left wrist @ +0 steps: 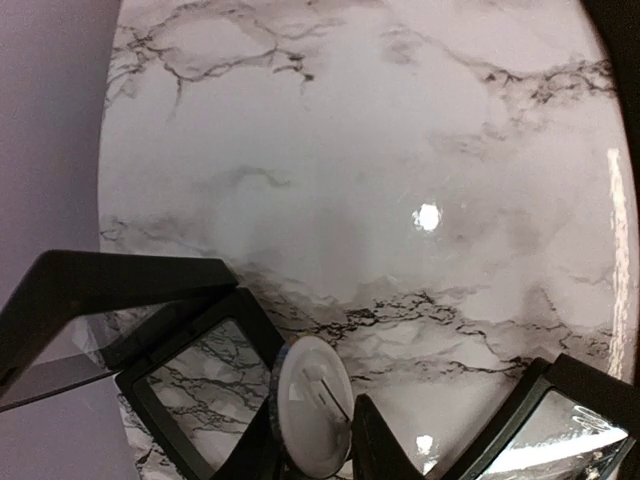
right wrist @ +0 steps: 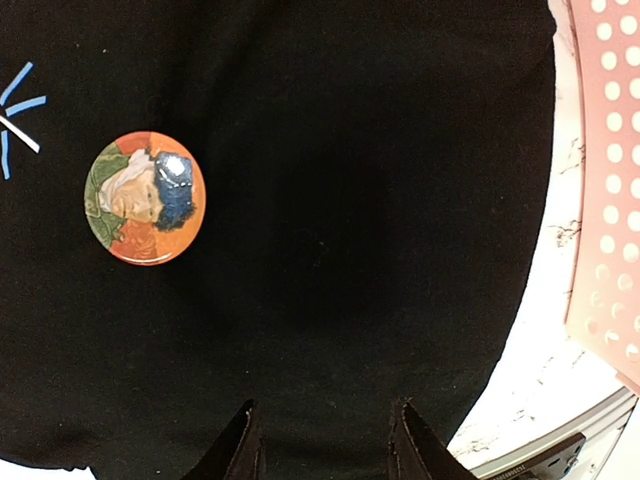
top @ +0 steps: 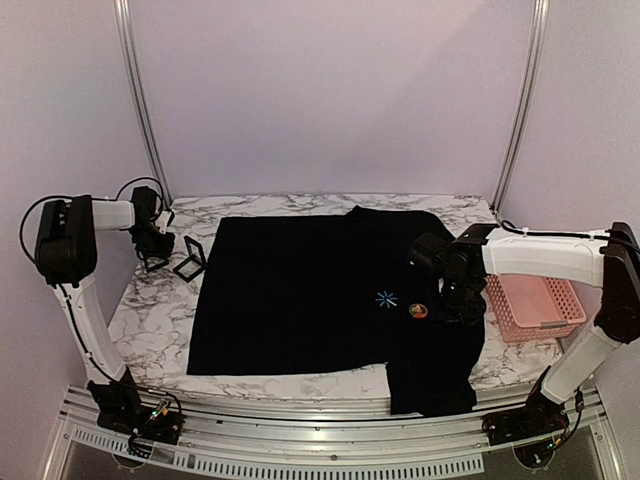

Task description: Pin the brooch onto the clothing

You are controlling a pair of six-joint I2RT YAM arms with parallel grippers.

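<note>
The black T-shirt (top: 300, 290) lies flat on the marble table, with a light-blue starburst (top: 386, 298) on its front. An orange portrait brooch (right wrist: 145, 197) rests on the cloth just right of the starburst (right wrist: 15, 115). My right gripper (right wrist: 325, 440) hovers open over bare black cloth (right wrist: 350, 250) beside that brooch, holding nothing. At the table's far left, my left gripper (left wrist: 315, 455) is shut on a second round brooch (left wrist: 313, 405). This one stands on edge between the fingers, its white back and pin facing the camera.
Two small black framed boxes (left wrist: 190, 380) (left wrist: 560, 420) stand on the marble beside the left gripper; both show in the top view (top: 190, 258). A pink perforated basket (top: 535, 305) sits right of the shirt, close to the right arm. Metal posts rise behind the table.
</note>
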